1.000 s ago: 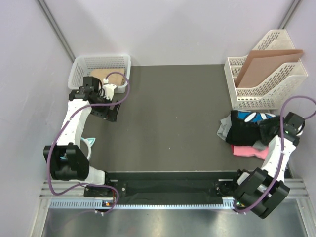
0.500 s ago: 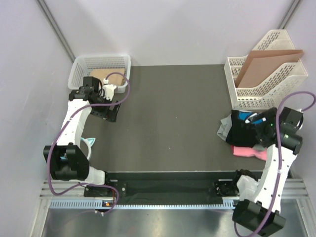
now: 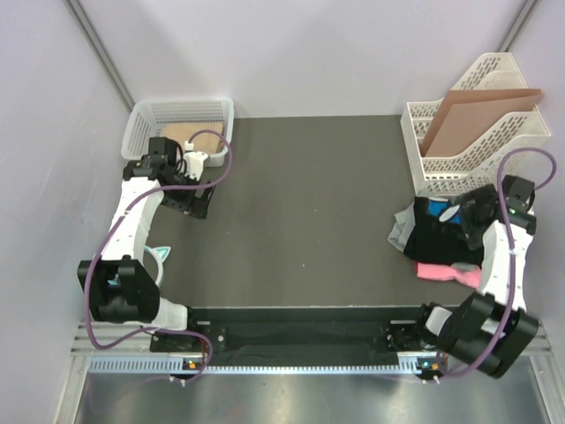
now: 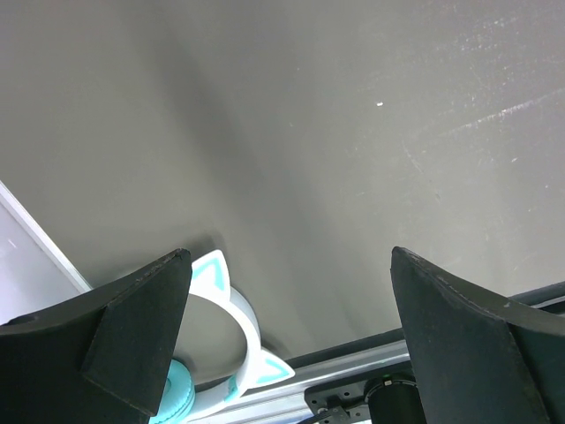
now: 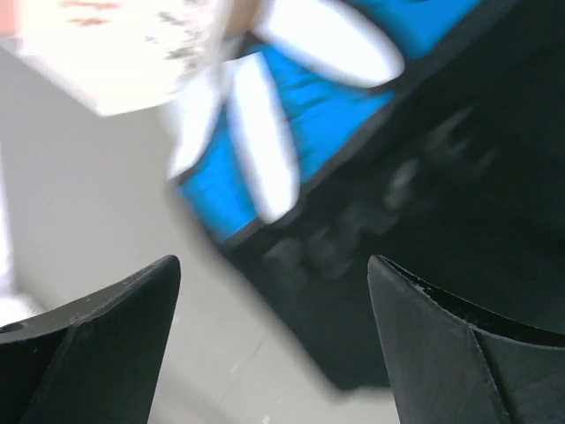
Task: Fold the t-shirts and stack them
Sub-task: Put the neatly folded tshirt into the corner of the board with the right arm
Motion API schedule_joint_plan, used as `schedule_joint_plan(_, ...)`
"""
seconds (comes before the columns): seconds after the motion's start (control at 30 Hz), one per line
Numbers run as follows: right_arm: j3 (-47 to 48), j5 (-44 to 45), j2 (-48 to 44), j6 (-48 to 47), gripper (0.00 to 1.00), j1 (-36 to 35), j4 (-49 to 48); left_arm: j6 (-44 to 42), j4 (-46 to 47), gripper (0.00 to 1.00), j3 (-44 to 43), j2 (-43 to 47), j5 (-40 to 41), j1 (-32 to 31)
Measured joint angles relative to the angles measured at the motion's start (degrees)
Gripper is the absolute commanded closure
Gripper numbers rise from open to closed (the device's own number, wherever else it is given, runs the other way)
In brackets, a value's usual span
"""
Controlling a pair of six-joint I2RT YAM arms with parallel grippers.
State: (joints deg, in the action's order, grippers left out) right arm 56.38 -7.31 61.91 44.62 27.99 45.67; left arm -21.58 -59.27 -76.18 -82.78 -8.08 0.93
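The t-shirts lie in a crumpled pile at the table's right side. The black one [image 3: 431, 240] is on top with its white-and-blue logo [image 3: 436, 209] showing, a grey one [image 3: 402, 226] pokes out on the left, and a pink one [image 3: 448, 271] sticks out at the near side. My right gripper [image 3: 463, 218] hovers open just over the black shirt's [image 5: 459, 177] logo [image 5: 291, 115], with nothing between its fingers [image 5: 97, 353]. My left gripper [image 3: 194, 200] stands open and empty over bare table at the far left [image 4: 291, 336].
A white basket [image 3: 181, 111] sits at the back left. A white file rack [image 3: 477, 141] holding a brown cardboard sheet [image 3: 468, 110] stands at the back right, just behind the pile. White-and-teal cat-ear headphones [image 3: 160, 256] [image 4: 225, 327] lie near the left arm's base.
My right arm rose slightly over the black shirt's logo, its jaws opening wider. The left arm has not moved.
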Motion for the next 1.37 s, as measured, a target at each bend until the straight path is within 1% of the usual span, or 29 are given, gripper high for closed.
schedule_joint_plan(0.1, -6.9, 0.3, 5.4, -0.2, 0.14, 3.5, -5.6, 0.0, 0.0, 0.01, 0.0, 0.0, 0.0, 0.0)
schedule_joint_plan(0.23, -12.2, 1.0, 10.5, -0.9, 0.13, 6.4, -10.1, 0.0, 0.0, 0.01, 0.0, 0.0, 0.2, 0.0)
schedule_joint_plan(0.33, -12.9, 1.2, 10.5, -1.4, 0.13, 6.4, -11.9, 0.3, 0.0, 0.01, 0.0, 0.0, 0.2, 0.0)
schedule_joint_plan(0.5, -12.9, -0.3, 9.3, -2.2, 0.13, 6.4, -12.1, 0.4, 0.0, 0.01, 0.0, 0.0, 0.2, 0.0)
schedule_joint_plan(0.57, -13.0, -2.9, 7.2, -2.2, 0.12, 6.3, -12.5, 0.5, 0.0, 0.01, 0.0, 0.2, 0.2, 0.0)
schedule_joint_plan(0.63, -12.9, -7.3, 3.7, -1.4, 0.08, 5.5, -14.4, 0.5, 0.0, 0.01, 0.0, 0.5, 0.3, 0.0)
schedule_joint_plan(0.73, -11.6, -12.9, -1.4, 0.2, 0.02, 0.2, -19.4, 0.7, 0.0, 0.01, 0.0, 1.0, 0.3, 0.0)
schedule_joint_plan(0.83, -4.9, -16.2, -2.0, -0.2, 0.00, -9.8, -22.8, 0.7, 0.5, 0.01, 0.9, 2.1, 0.5, 0.0)
schedule_joint_plan(1.0, 11.0, -17.1, 6.1, -4.9, 0.00, -27.7, -25.3, 1.2, 0.7, 0.01, 3.0, 4.1, 1.3, 0.1)
schedule_joint_plan(1.1, 15.5, -16.3, 10.8, -7.7, 0.00, -37.3, -26.6, 2.0, 1.4, 0.01, 4.3, 5.2, 1.5, 0.2)
schedule_joint_plan(1.27, 17.2, -14.7, 16.3, -11.2, 0.00, -47.2, -25.2, 3.0, 3.3, 0.01, 6.8, 6.8, 1.6, 0.7)
schedule_joint_plan(1.37, 20.7, -13.7, 20.2, -13.2, 0.00, -50.2, -22.7, 3.7, 4.8, 0.01, 8.2, 7.4, 1.6, 1.0)
